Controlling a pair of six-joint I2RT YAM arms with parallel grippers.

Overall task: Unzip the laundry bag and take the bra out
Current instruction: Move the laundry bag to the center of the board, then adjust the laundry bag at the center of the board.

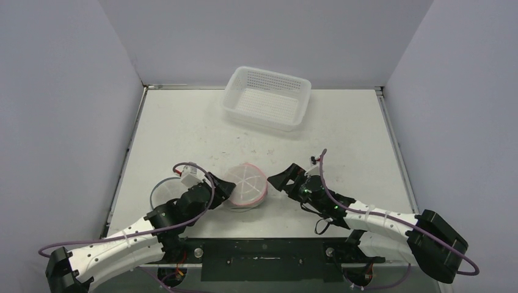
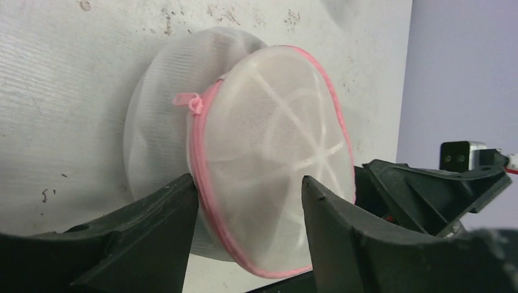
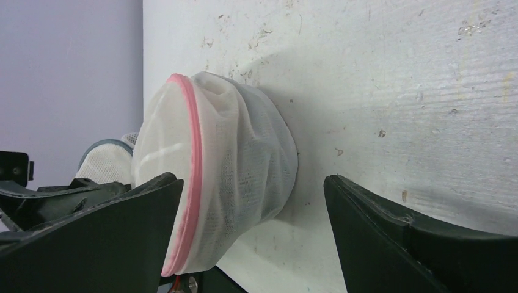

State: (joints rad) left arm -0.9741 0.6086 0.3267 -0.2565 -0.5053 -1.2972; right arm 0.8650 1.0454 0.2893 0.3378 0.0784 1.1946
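currently the laundry bag [image 1: 246, 187] lies between both end effectors [image 1: 226, 187] [image 1: 278, 181].

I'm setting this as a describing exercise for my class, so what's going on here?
Two robot arms flank a round mesh bag near the front of the table. The left claw has its jaws apart around the bag's pink zip. The right claw is wide open on the other side, gripping nothing. The zip looks shut and its tab is untouched. A basket sits at the far side.
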